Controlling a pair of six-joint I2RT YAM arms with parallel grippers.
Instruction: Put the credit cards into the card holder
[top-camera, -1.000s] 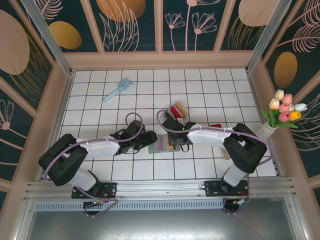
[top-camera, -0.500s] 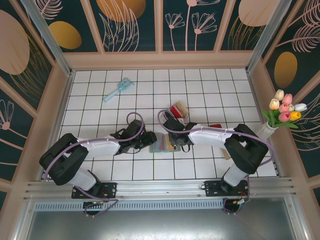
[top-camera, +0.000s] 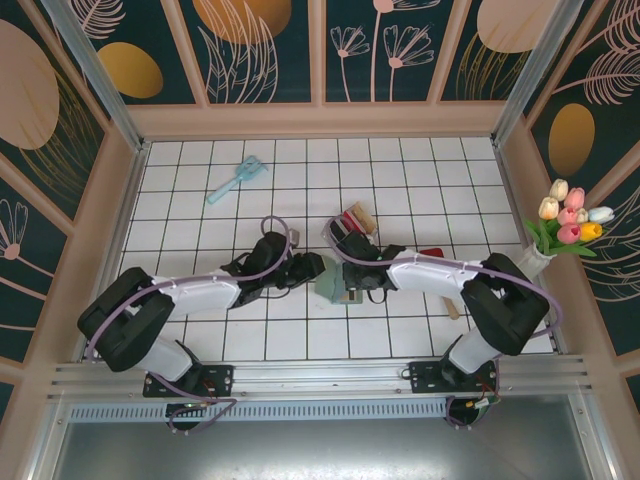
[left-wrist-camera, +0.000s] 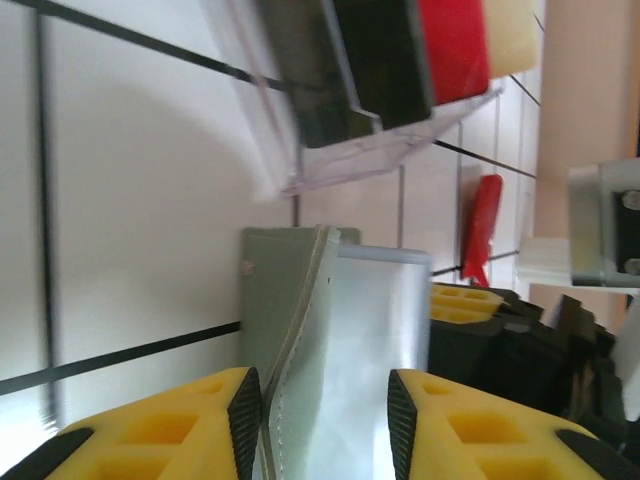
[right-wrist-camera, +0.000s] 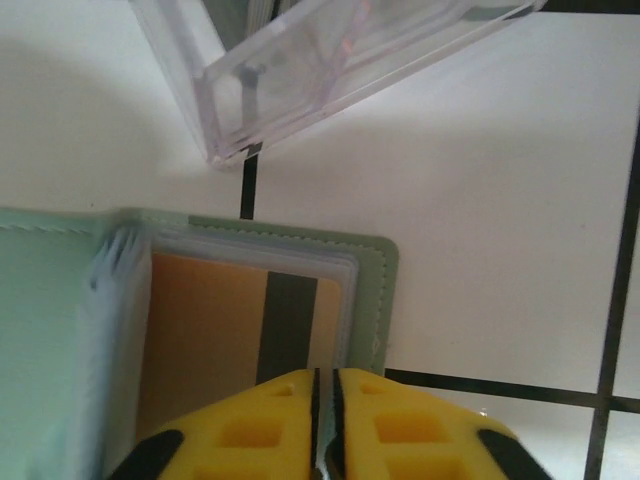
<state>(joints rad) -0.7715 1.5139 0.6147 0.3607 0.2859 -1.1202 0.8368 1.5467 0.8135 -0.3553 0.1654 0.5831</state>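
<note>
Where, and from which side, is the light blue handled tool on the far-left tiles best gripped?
Probably at the slim handle of the light blue plastic tool, from straight above, closing across its width: it lies flat, diagonal, with the wider head farther away.

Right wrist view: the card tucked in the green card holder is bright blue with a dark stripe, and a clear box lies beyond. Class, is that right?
No. The card in the card holder is tan-orange, not bright blue; the right wrist view shows it. The dark stripe and the clear box beyond are as stated.
</note>
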